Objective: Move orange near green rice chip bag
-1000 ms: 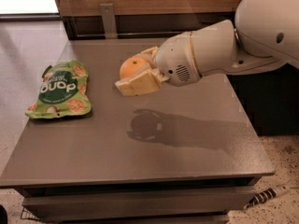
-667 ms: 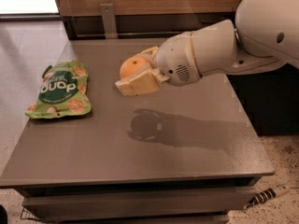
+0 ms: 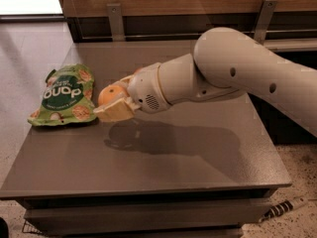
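The orange (image 3: 110,94) is a small bright orange fruit held in my gripper (image 3: 115,104), just above the grey table (image 3: 163,167). The gripper's pale fingers (image 3: 115,113) are shut around the fruit. The green rice chip bag (image 3: 63,95) lies flat at the table's left side, light green with a dark green round label. The orange hangs just right of the bag's right edge, a short gap apart. My white arm (image 3: 223,73) reaches in from the right.
A wooden wall panel with two metal brackets (image 3: 115,20) runs behind the table. A lower shelf shows under the table top. A striped cable (image 3: 282,208) lies on the speckled floor at the lower right.
My gripper has carried the orange left and lower, from mid-table to just beside the bag. The bag has not moved.
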Motion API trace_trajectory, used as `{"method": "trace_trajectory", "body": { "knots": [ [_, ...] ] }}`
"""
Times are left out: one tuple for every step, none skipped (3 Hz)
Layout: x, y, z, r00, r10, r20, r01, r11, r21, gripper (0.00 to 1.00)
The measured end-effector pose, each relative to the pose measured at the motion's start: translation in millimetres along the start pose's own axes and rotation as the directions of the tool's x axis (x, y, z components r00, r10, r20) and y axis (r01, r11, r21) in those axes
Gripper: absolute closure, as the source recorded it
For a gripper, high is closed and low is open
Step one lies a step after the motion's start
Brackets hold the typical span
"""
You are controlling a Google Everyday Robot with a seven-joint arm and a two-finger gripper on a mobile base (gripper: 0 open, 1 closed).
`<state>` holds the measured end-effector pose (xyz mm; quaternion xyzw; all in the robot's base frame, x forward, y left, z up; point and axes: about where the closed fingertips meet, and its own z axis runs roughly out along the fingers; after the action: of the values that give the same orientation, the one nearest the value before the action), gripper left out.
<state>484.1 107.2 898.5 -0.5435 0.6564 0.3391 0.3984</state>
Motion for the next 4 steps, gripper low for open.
{"method": "trace_trajectory", "body": {
  "knots": [
    [2.9,15.7,51.0,1.0,-0.015,-0.006,0.015,0.9976,-0.068,1.0],
    [1.8,48.6,110.6,0.998,-0.048,-0.037,0.04,0.9804,-0.193,1.0],
    [1.0,70.6,135.1,0.996,-0.066,-0.065,0.048,0.9654,-0.257,1.0],
    [-0.8,73.5,136.6,0.995,-0.071,-0.064,0.052,0.9639,-0.261,0.75]
  ]
}}
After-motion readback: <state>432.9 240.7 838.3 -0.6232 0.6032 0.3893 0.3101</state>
